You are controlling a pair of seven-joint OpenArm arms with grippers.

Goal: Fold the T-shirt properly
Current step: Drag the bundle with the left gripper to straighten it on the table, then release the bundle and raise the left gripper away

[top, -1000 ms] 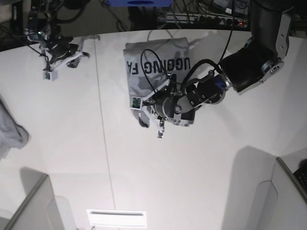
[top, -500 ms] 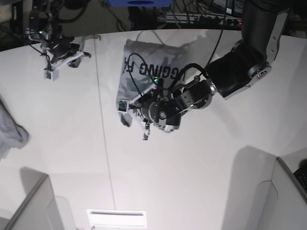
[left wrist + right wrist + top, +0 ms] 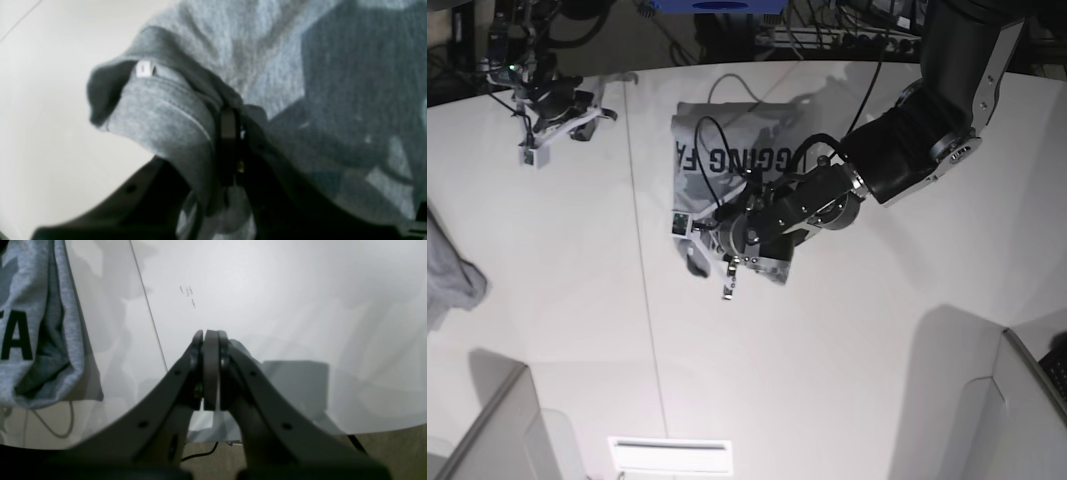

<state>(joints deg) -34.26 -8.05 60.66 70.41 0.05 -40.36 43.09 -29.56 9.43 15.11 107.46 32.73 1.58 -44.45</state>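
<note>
Already the heather-grey cotton T-shirt with black block lettering (image 3: pixel 727 165) sits further toward the base view's left than it did a second ago: its printed panel has slid across the white table (image 3: pixel 847 350) and now lies close to the thin seam line running down the tabletop, the letters reading across the upper part of the cloth. It lies in the upper middle of the table, bunched into a narrow stack and not spread flat, with its near corner lifted where it is gripped.

That corner is in the left gripper (image 3: pixel 230 146), whose dark jaws are pressed nearly together on a thick roll of hemmed fabric; the left wrist view shows the stitched edge and a small white tag curling out beside the pinch. The black left arm (image 3: pixel 907 150) has swung with it, the wrist and its cables now lower and further left over the shirt than in the two earlier base pictures.

The right gripper (image 3: pixel 210 340) has not moved: it hangs above bare table at the far left corner, jaws fully closed on nothing, the shirt's edge visible only at the margin of its camera.

By my reading this is a drag or repositioning, not a fold proper; the garment is being hauled toward centre. A smaller grey cloth lump (image 3: pixel 449 275) lies apart at the table's left edge, untouched.
</note>
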